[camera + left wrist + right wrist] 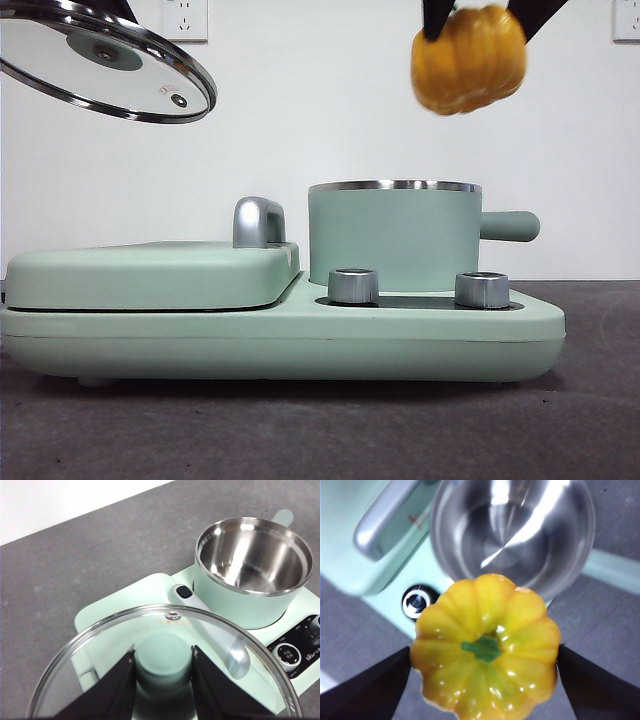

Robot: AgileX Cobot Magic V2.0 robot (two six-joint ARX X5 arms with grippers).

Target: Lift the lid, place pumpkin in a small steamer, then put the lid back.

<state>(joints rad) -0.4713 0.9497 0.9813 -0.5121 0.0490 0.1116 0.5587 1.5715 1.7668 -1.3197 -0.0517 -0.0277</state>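
Observation:
My left gripper is shut on the mint-green knob of the glass lid. It holds the lid tilted, high at the upper left of the front view, off the pot. My right gripper is shut on the glossy yellow-orange pumpkin with the green stem up. The pumpkin hangs high above the right side of the small steamer. The steamer is open, and its bare steel bowl shows in both the left wrist view and the right wrist view.
The steamer stands on the long mint-green appliance base with two silver knobs. To its left lies the flat griddle cover with a chrome handle. Dark grey tabletop lies around the base, a white wall behind it.

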